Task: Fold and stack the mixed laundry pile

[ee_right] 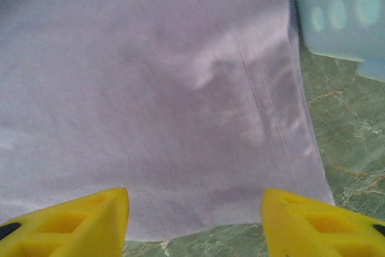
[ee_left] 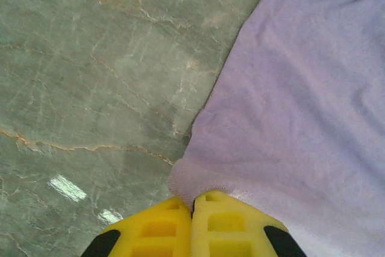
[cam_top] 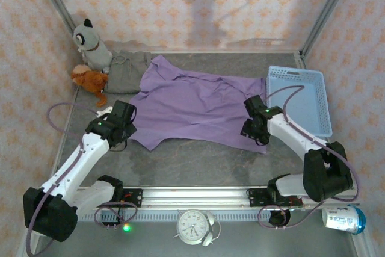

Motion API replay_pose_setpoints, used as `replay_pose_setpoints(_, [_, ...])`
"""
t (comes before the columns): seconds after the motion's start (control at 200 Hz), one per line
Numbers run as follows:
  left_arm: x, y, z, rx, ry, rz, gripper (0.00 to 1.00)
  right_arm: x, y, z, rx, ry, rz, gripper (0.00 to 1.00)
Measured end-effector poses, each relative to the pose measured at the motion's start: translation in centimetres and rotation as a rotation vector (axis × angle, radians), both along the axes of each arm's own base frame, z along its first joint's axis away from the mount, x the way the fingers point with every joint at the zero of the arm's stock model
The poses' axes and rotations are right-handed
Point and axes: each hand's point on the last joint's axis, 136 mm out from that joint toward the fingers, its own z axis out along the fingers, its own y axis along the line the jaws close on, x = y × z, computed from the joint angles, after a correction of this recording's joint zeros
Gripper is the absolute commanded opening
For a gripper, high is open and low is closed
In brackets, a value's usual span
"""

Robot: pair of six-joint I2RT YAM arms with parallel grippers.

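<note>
While the left gripper (ee_left: 192,200) pinches a corner of the lavender garment (ee_left: 301,88), right gripper (ee_right: 194,200) spread wide above its hem, empty.

We see soft matt cloth in the large lavender-purple garment (cam_top: 198,103), a smooth, faintly glossy stone look on the grey-green tabletop (ee_left: 90,88), and smooth plastic in the light blue slatted basket (cam_top: 310,106).

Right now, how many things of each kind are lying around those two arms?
Garments: 2, lavender garment and taupe garment
Plush toys: 2, grey plush and orange plush
Blue basket: 1
Alarm clock: 1
White-and-blue canister: 1
Total: 7
</note>
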Motion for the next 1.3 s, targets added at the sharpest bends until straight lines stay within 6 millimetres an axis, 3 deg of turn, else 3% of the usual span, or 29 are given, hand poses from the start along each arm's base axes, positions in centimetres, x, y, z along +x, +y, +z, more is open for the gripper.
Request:
replay_pose_setpoints(0.235, [0.3, 0.9, 0.4, 0.001, -0.004, 0.014, 0.0, -0.7, 0.7, -0.8, -0.008, 0.023, 0.034, 0.6])
replay_pose_setpoints(0.445, [0.3, 0.0, -0.2, -0.042, 0.016, -0.009, 0.0, -5.0, -0.3, -4.0, -0.011, 0.15, 0.039, 0.55])
replay_pose_setpoints(0.57, [0.1, -0.3, -0.8, -0.062, 0.027, -0.015, 0.0, -6.8, 0.0, -4.5, 0.014, 0.18, 0.055, 0.51])
replay_pose_setpoints(0.881, [0.1, -0.8, -1.1, -0.089, 0.03, -0.022, 0.0, -7.3, 1.3, -4.8, 0.04, 0.199, 0.064, 0.51])
replay_pose_setpoints(1.111, [0.1, -0.8, -1.0, -0.088, 0.032, -0.022, 0.0, -6.8, 2.5, -4.8, 0.067, 0.186, 0.04, 0.01])
replay_pose_setpoints(1.301, [0.8, -0.7, 0.8, -0.084, -0.014, -0.019, 0.0, -6.3, 2.8, -3.4, 0.085, 0.168, 0.002, 0.0])
